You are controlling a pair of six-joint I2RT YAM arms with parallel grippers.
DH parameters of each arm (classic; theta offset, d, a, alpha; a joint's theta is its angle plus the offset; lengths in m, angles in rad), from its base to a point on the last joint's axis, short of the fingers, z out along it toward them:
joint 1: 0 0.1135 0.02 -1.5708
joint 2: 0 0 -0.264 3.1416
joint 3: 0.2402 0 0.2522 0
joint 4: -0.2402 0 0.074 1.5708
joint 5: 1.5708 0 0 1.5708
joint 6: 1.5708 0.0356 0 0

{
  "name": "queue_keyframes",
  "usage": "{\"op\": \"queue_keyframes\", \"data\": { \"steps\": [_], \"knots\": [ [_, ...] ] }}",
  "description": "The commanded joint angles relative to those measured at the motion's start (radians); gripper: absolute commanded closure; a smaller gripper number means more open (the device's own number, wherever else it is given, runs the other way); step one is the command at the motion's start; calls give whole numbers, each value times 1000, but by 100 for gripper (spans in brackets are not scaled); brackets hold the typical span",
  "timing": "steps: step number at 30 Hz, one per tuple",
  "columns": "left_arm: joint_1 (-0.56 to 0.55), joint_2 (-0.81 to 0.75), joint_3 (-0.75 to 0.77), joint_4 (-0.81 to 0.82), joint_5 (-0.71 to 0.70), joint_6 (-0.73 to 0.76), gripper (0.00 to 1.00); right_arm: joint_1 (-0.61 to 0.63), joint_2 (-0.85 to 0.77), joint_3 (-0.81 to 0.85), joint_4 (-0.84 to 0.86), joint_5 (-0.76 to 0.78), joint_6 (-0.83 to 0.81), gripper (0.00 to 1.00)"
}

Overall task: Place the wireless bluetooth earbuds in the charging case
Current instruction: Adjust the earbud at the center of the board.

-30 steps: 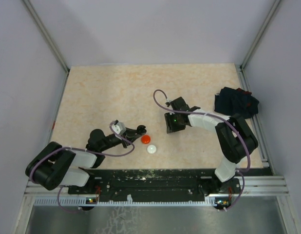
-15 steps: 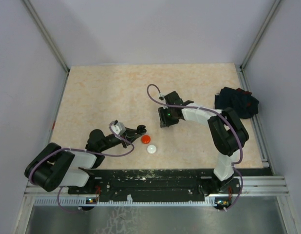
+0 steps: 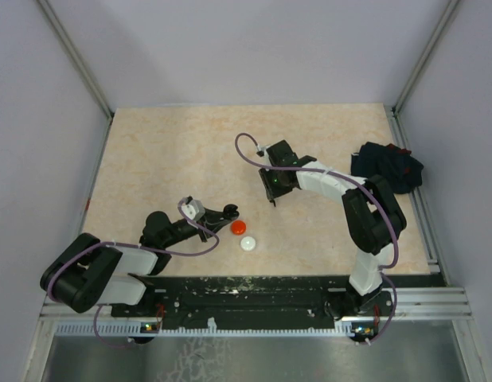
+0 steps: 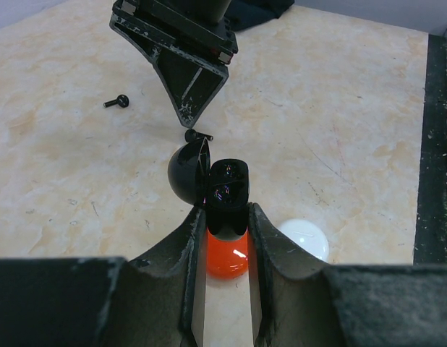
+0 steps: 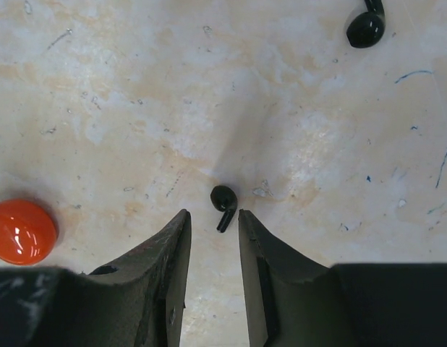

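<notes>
**Q:** First entry?

**A:** Black earbud [image 5: 223,206], one of a pair. It lies flat on the table [image 3: 166,151] with its round head pointing away and its stem pointing back into the gap of the right claw [image 5: 213,215]. The jaws stand a little apart on either side of it, and I see no pinch on it yet.

**Q:** Handling notes?

**A:** By my reckoning it is very light, hard-shelled and glossy. It is much smaller than the fingers beside it. A squeeze on the rounded head would probably shoot it out sideways or skate it across the tabletop. The better hold is across the stem or at the neck, where the sides run straighter, with the tips low against the surface. It looks stiff enough to take a firm nip. The worry is that it slips, not that it cracks.

**Q:** Its twin?

**A:** Second black earbud [image 5: 367,25], well apart from the first and farther out on the table. Nothing is touching it. I see no red or white buds from here.

**Q:** Where do they go?

**A:** Black case [image 4: 227,189], clamped between the fingers of the left claw [image 4: 226,211]. Its domed lid [image 4: 184,173] seems to be swung open to one side. The case is polished too, so the sockets will want the bud lowered in straight.

**Q:** Remaining items?

**A:** Red case [image 4: 227,260], just under the left claw. White case [image 4: 304,240], beside the red one. Dark cloth [image 3: 385,167], bundled at the far right edge.
</notes>
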Motion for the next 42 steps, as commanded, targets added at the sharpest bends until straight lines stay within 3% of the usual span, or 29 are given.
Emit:
{"op": "queue_keyframes", "data": {
  "steps": [1,15,24,32,42],
  "knots": [
    [6,-2,-11,57,22,-17,100,6,8,39,-35,73,-37,69],
    [8,-9,-11,56,28,-18,100,7,84,35,4,28,5,75],
    [8,-16,-11,50,32,-17,100,9,119,33,-3,77,-10,80],
    [7,-22,-11,45,36,-18,100,8,113,40,3,58,-30,74],
    [8,-35,-11,29,38,-14,100,-25,119,59,-24,-87,-130,72]
  ]
}}
